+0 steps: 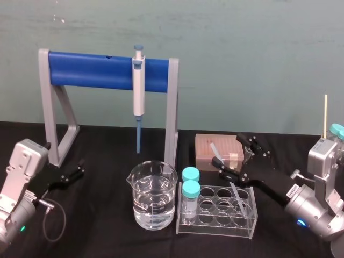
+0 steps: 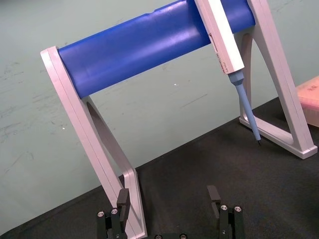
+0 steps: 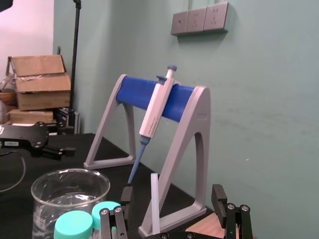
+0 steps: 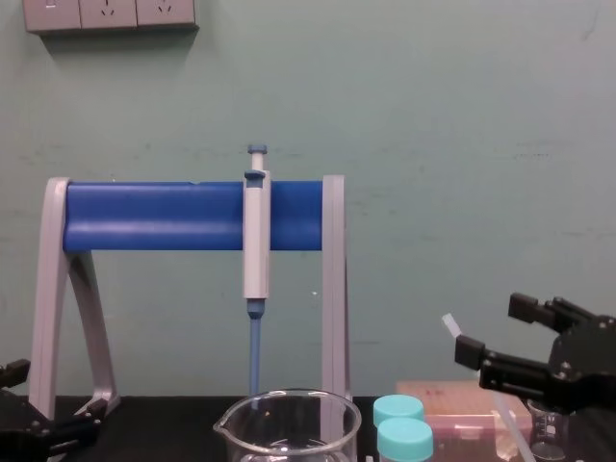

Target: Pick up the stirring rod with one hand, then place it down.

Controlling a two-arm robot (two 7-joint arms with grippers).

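The stirring rod (image 1: 237, 192) is a thin translucent-white stick that leans with its lower end in the clear tube rack (image 1: 217, 210). Its upper part passes between the fingers of my right gripper (image 1: 233, 152), which hovers just behind the rack. In the right wrist view the rod (image 3: 155, 201) stands free in the gap, and my right gripper (image 3: 172, 195) is open with neither finger touching it. The chest view shows the rod (image 4: 450, 327) slanting past the right gripper (image 4: 496, 329). My left gripper (image 1: 79, 171) rests open and empty low at the left, beside the stand's leg.
A glass beaker (image 1: 152, 196) of water stands left of the rack. Two teal-capped tubes (image 1: 190, 185) sit in the rack's left end. A pink tip box (image 1: 209, 146) lies behind it. A pipette (image 1: 138, 88) hangs on the blue-barred stand (image 1: 97, 70).
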